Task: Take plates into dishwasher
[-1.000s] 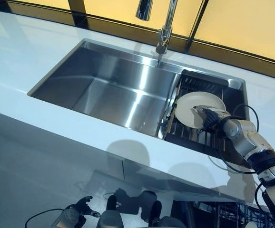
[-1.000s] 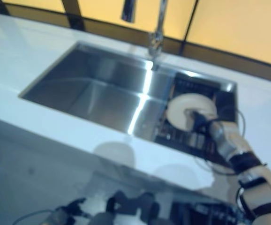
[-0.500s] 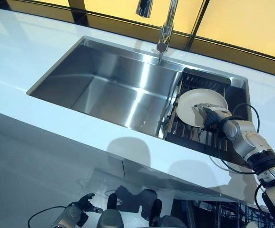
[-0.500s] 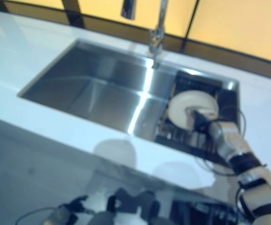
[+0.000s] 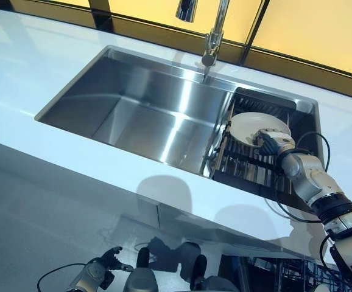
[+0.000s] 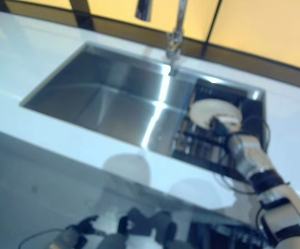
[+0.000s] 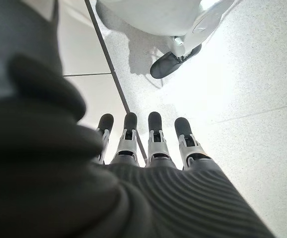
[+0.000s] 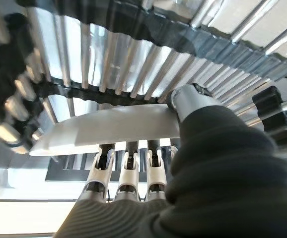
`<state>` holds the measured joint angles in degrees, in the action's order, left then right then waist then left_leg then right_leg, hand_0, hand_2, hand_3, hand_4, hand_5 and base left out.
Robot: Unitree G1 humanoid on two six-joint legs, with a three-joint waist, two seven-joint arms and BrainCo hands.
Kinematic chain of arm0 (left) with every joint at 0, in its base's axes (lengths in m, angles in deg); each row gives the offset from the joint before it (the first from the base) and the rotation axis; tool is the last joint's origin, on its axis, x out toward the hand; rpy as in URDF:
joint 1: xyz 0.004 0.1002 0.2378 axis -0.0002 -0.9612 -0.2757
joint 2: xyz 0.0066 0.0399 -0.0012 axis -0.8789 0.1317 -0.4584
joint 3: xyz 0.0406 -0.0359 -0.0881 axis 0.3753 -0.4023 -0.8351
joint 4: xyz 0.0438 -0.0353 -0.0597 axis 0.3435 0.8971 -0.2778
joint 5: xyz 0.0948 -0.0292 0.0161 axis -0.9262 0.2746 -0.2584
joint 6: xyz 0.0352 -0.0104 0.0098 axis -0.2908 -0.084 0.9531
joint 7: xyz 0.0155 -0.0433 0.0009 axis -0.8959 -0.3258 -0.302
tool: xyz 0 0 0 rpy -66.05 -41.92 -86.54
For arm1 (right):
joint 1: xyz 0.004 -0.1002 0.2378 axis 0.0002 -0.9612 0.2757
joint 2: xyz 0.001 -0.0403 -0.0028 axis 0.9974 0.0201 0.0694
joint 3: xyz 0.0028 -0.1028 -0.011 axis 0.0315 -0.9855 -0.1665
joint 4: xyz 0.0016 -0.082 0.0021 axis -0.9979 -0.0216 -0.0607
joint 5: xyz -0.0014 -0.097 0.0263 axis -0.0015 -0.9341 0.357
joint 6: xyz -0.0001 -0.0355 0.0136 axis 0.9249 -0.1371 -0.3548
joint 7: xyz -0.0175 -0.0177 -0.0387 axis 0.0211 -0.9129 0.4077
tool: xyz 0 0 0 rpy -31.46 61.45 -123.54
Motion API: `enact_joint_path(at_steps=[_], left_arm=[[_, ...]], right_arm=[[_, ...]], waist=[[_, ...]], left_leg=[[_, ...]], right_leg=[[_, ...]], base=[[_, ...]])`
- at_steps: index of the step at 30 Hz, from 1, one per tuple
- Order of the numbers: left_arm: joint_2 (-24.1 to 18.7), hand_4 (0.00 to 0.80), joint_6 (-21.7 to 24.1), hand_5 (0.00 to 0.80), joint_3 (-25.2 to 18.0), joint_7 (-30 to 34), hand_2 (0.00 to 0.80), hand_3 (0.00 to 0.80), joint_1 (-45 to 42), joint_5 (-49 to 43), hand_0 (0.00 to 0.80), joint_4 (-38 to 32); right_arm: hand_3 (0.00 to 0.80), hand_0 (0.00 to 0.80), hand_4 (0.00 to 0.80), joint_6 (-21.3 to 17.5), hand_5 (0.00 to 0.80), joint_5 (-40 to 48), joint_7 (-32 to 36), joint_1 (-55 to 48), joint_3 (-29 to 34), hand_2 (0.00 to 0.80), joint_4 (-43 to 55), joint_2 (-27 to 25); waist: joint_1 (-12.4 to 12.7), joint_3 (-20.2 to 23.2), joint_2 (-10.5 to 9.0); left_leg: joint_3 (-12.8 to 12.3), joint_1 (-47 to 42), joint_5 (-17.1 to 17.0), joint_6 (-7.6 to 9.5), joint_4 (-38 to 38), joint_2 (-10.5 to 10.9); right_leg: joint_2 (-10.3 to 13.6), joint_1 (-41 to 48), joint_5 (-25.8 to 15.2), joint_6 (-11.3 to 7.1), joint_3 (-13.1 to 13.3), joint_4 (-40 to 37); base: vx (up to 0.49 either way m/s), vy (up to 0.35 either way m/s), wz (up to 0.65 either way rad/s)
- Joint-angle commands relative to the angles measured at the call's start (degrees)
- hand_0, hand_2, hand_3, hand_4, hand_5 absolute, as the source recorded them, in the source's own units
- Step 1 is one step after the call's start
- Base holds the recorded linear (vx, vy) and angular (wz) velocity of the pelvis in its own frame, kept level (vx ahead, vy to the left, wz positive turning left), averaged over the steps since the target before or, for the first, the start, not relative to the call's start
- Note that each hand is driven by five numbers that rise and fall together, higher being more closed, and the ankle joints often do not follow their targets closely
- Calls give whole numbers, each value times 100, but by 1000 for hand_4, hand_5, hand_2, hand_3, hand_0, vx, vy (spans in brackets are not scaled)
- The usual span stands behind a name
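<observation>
Here, nearest the onlooker, the robot's left hand (image 5: 103, 267) hangs low beside the body, below the front edge of the counter (image 5: 54, 146), its fingers (image 7: 156, 134) loosely extended over a pale speckled floor (image 7: 252, 74) and holding nothing.

Beyond that edge the white counter carries a wide stainless sink (image 5: 139, 115), its main basin bare steel. At the sink's right end sits a dark dish rack (image 5: 249, 167) with metal ribs (it fills that end from front wall to back).

The right hand (image 5: 272, 143) reaches over the counter edge into that rack and pinches a white plate (image 5: 252, 126). Seen from the wrist, the thumb (image 8: 188, 99) presses on one face of the plate while the fingers (image 8: 128, 158) lie curled against the other, so the rim is clamped between them. The plate is tilted back, leaning toward the far side of the rack, its lower edge down among the ribs; whether it rests on them or is lifted just clear cannot be told.

Farther back, a chrome tap (image 5: 212, 36) rises from the rear rim of the sink, before yellow panels (image 5: 310, 30) set in dark frames.
</observation>
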<state>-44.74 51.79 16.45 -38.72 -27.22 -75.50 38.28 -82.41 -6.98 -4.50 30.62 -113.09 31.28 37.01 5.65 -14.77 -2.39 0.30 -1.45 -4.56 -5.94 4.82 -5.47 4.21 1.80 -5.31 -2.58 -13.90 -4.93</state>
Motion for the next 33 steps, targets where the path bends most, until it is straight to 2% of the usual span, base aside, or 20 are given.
enact_joint_path(at_steps=[1, 12, 16, 22, 33], left_arm=[[128, 0, 107, 0, 270, -15, 0, 0, 180, 158, 0, 176], [213, 0, 152, 0, 204, -79, 0, 0, 96, 180, 0, 250], [266, 0, 166, 0, 140, -99, 0, 0, 43, 141, 0, 285], [323, 0, 184, 0, 80, -124, 0, 0, -50, 84, 0, 351], [374, 0, 298, 0, 21, -140, 0, 0, -194, 37, 0, 536]], right_arm=[[800, 800, 800, 131, 800, 367, -247, -176, 96, 800, -23, -98], [800, 800, 800, 22, 800, 844, -832, -261, 587, 800, 470, -150], [800, 800, 800, -29, 800, 1060, -1116, -391, 941, 800, 864, -204], [800, 800, 800, -54, 800, 1032, -1338, -447, 1267, 800, 1337, -362], [800, 800, 800, -153, 800, 1484, -1407, -693, 1718, 800, 1595, -553]], waist=[[-53, 10, -57], [-120, 93, -49], [-162, 147, -72], [-196, 277, -107], [-242, 500, -142]], left_leg=[[-173, 71, 171, 408, -52, 230], [-173, 9, 217, 428, -34, 251], [-195, -58, 251, 431, -31, 246], [-216, -161, 305, 436, -14, 242], [-271, -285, 391, 433, 18, 273]], right_leg=[[245, -60, 141, -357, 413, 397], [243, -34, 130, -377, 500, 363], [248, 4, 147, -393, 518, 382], [233, 97, 161, -412, 562, 337], [241, 246, 181, -439, 585, 233]], base=[[0, 0, 0], [1, 6, 0], [0, 0, 0], [18, 10, 0], [16, 15, -2]])
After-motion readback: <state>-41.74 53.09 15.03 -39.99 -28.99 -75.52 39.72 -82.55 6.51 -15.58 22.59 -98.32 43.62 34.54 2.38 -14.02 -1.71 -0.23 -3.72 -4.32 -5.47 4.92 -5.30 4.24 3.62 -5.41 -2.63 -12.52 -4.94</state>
